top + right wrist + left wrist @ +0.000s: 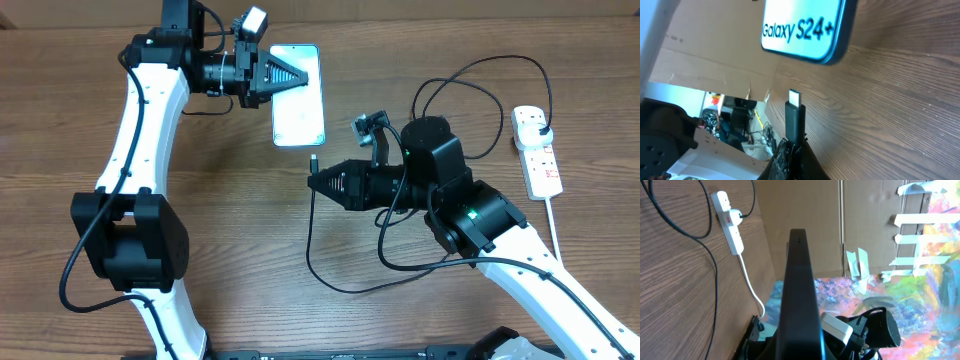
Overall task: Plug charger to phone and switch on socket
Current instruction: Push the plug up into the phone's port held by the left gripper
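Observation:
The phone [300, 115] is held up above the back middle of the table, light blue screen up. My left gripper [290, 78] is shut on its far-left edge; the left wrist view shows the phone [799, 290] edge-on between the jaws [800, 347]. My right gripper [318, 182] is shut on the charger's connector [314, 160], which points at the phone's near end, a short gap away. The right wrist view shows the connector [795, 112] upright in the jaws [795, 150], just below the phone's "Galaxy S24+" end [805, 30]. The black cable [310, 255] loops to its plug [541, 131] in the white socket [538, 152].
The socket's white cord [556, 225] runs toward the front right edge. The socket [729, 222] and black cable [715, 280] also show in the left wrist view. Cardboard walls [805, 210] stand behind the table. The cable loops lie between the right arm and the socket.

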Robot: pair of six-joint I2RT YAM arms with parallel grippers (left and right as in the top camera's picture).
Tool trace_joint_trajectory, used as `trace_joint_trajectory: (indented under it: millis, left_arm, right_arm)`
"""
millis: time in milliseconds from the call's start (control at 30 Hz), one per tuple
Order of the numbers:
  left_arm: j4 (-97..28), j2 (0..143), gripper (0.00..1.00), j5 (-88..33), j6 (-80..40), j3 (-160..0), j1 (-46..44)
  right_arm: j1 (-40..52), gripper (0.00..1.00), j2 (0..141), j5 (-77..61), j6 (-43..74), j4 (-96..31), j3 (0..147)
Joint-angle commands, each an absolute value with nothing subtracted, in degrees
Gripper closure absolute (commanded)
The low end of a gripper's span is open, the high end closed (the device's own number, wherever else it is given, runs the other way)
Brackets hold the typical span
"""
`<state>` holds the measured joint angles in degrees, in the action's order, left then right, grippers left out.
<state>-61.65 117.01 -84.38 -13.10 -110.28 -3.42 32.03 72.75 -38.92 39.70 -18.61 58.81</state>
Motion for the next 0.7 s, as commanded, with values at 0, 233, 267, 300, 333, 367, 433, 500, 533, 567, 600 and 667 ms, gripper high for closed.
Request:
trace_joint_trajectory:
  millis: [0, 233, 267, 300, 333, 367, 433, 500, 533, 567, 600, 667]
  left_arm:
    - [-61.39, 116.05, 0.96, -84.16, -15.42, -111.15, -4.45]
    - [-61.23, 116.05, 0.96, -83.64, -15.90, -111.15, -4.56]
    - [-61.23, 116.05, 0.96, -83.61, -15.90, -111.15, -4.58]
    - [-61.23, 116.05, 0.96, -83.61, -15.90, -111.15, -4.58]
    - [-61.25, 116.05, 0.96, -83.61, -15.90, -111.15, -4.60]
    - [-61.25, 116.05, 0.96, -83.61, -15.90, -111.15, -4.73]
    - [-61.23, 116.05, 0.96, -83.59, -15.90, -111.15, -5.02]
    - [-61.23, 116.05, 0.96, -83.59, -15.90, -111.15, -5.34]
    - [-61.23, 116.05, 0.96, -83.59, -15.90, -111.15, -5.61]
    - [-61.21, 116.05, 0.96, -83.59, -15.90, -111.15, -5.76]
    - [-61.21, 116.05, 0.96, -83.59, -15.90, -111.15, -6.02]
    - [-61.21, 116.05, 0.96, -83.59, -15.90, -111.15, -6.35]
  right_arm:
    - [32.53, 0.96, 72.77, -38.57, 40.51, -18.06, 59.18]
    - [32.53, 0.96, 72.79, -38.17, 40.51, -18.09, 59.18]
    - [32.58, 0.96, 72.79, -37.98, 40.53, -18.09, 59.18]
    - [32.58, 0.96, 72.79, -37.93, 40.51, -18.11, 59.18]
    - [32.58, 0.96, 72.79, -37.85, 40.53, -18.11, 59.18]
    - [32.58, 0.96, 72.79, -37.52, 40.53, -18.26, 59.18]
    - [32.58, 0.96, 72.79, -37.54, 40.53, -18.33, 59.18]
    - [32.58, 0.96, 72.79, -37.52, 40.53, -18.55, 59.18]
    - [32.58, 0.96, 72.79, -37.52, 40.58, -18.63, 59.18]
    - [32.58, 0.96, 72.79, -37.50, 40.73, -18.74, 59.18]
    - [32.58, 0.96, 72.79, -37.50, 40.73, -18.83, 59.18]
    - [32.58, 0.96, 72.79, -37.39, 40.75, -19.27, 59.18]
